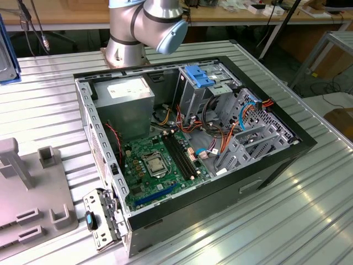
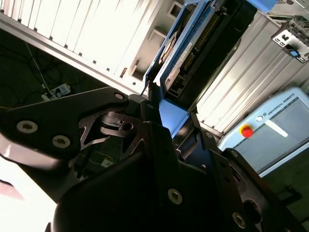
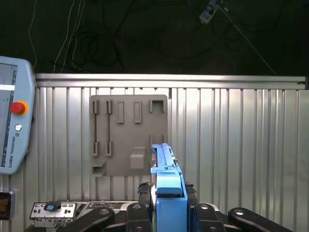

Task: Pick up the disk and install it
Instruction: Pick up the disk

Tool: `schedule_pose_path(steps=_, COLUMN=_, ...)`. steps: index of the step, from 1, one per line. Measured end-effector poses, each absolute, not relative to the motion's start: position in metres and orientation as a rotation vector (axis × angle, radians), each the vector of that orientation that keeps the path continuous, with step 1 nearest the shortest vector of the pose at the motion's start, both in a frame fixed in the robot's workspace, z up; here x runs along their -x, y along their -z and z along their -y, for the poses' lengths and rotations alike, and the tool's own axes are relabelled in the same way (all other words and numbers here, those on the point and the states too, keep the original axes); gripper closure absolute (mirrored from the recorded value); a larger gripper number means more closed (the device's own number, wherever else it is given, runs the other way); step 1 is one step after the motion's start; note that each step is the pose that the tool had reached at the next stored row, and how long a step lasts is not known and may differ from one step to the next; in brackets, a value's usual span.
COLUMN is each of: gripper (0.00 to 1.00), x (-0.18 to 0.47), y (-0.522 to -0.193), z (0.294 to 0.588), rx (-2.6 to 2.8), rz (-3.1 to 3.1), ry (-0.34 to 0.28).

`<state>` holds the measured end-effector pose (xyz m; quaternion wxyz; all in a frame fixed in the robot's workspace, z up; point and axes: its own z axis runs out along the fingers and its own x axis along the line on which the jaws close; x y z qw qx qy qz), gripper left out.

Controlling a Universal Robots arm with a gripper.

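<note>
My gripper (image 3: 170, 205) is shut on the disk (image 3: 166, 169), a dark grey drive in a bright blue carrier, seen edge-on in the first wrist view. It hangs above the grey slotted fixture plate (image 3: 128, 135) on the ribbed metal table. In the second wrist view the black fingers (image 2: 145, 104) clamp the blue carrier's end, and the disk (image 2: 203, 43) extends away from the gripper (image 2: 161, 113). A blue-edged grey corner, likely the disk (image 1: 6, 52), shows at the exterior view's left edge.
The open computer case (image 1: 276, 165) lies on the table, with a blue latch (image 1: 201, 74) on top of its grey drive cage, a motherboard and loose cables. The fixture plate (image 1: 33, 193) sits at the exterior view's left. A teach pendant (image 3: 14, 121) lies on the table's edge.
</note>
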<state>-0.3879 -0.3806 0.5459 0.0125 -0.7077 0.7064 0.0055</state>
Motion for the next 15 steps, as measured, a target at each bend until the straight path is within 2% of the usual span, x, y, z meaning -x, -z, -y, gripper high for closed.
schedule_pose_path(steps=15, gripper=0.63, x=0.358, y=-0.546, z=0.381, rx=2.206, rz=-2.202, ry=-0.017)
